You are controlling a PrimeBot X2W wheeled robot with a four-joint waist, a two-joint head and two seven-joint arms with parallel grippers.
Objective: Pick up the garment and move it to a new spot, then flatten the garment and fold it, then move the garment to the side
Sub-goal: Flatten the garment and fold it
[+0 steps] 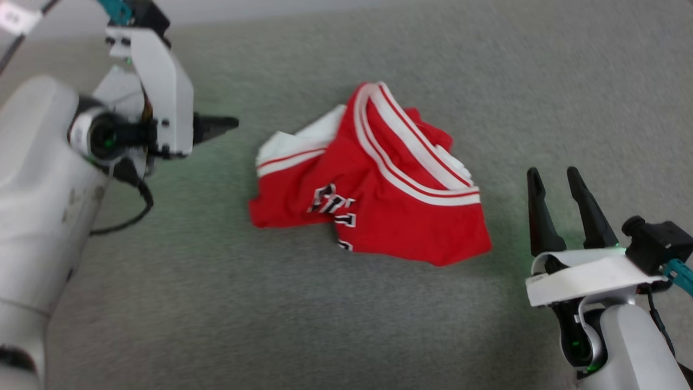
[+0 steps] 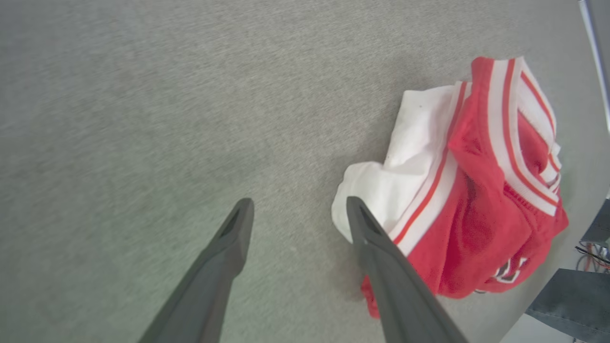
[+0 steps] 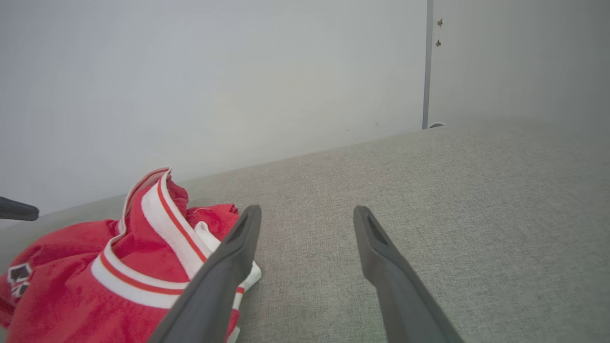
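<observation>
Seemingly a bare test room: grey fabric surface [image 1: 346,325], blank white wall [image 3: 214,71] (loose cables [image 2: 591,257] nearby).

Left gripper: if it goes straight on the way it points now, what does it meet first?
Probably the grey surface, just beside the white sleeve of the garment. The left gripper is open; depth is unclear, so a finger might brush the sleeve.

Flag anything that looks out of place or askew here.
The garment lies crumpled in a heap on the grey surface, striped trim bunched up and its lettering half hidden in folds. Nothing looks spilled or damaged.
</observation>
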